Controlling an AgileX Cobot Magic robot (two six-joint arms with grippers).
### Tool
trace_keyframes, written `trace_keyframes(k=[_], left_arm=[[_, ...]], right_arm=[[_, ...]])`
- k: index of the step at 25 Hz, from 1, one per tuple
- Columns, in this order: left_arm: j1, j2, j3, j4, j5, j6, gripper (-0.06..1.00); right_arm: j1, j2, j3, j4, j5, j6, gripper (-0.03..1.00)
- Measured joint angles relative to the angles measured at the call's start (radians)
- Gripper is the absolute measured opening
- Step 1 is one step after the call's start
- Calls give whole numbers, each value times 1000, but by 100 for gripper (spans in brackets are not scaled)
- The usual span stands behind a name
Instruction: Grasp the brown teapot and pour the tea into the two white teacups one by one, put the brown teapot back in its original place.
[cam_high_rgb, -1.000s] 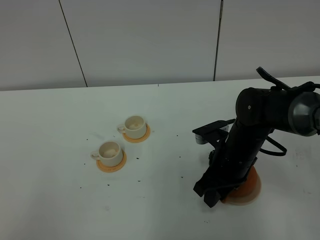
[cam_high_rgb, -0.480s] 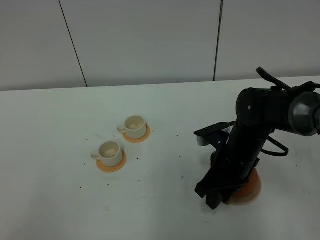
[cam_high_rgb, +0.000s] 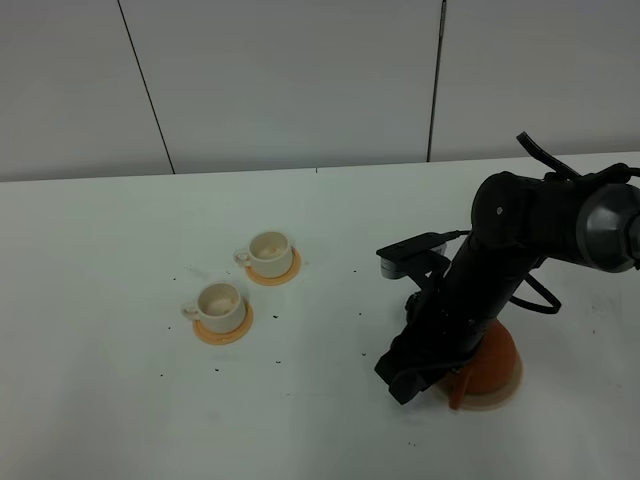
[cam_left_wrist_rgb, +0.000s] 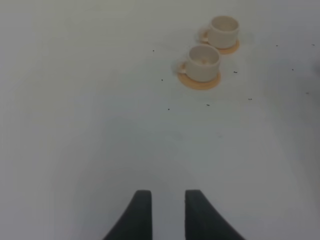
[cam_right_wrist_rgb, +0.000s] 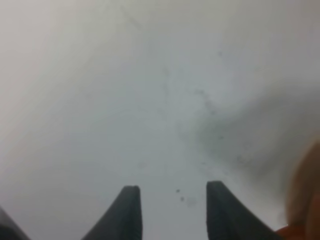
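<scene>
The brown teapot (cam_high_rgb: 497, 358) sits on its pale tan coaster, the original place (cam_high_rgb: 492, 404), at the front right of the table. My right gripper (cam_high_rgb: 400, 384) hangs low just left of the teapot, open, with only bare table between its fingers (cam_right_wrist_rgb: 131, 210). A blurred edge of the teapot (cam_right_wrist_rgb: 306, 200) shows beside it in the right wrist view. The two white teacups (cam_high_rgb: 268, 251) (cam_high_rgb: 218, 300) stand on orange coasters at centre left. The left wrist view shows both cups (cam_left_wrist_rgb: 223, 31) (cam_left_wrist_rgb: 203, 61) far ahead of my open left gripper (cam_left_wrist_rgb: 164, 196). No tea is visible.
The white table (cam_high_rgb: 100, 400) carries small dark specks around the cups. A grey panelled wall (cam_high_rgb: 300, 80) runs behind its far edge. The right arm's black body (cam_high_rgb: 520, 230) covers part of the teapot.
My right gripper has drawn a little leftward away from the teapot, so more of the pot's body shows now. Cups and left gripper have not moved.
</scene>
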Motion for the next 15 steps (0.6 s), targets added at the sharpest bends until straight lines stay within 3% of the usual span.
trace_keyframes(k=[15], left_arm=[[0,0,0,0,0,0,24]], right_arm=[[0,0,0,-111,29,100,30]])
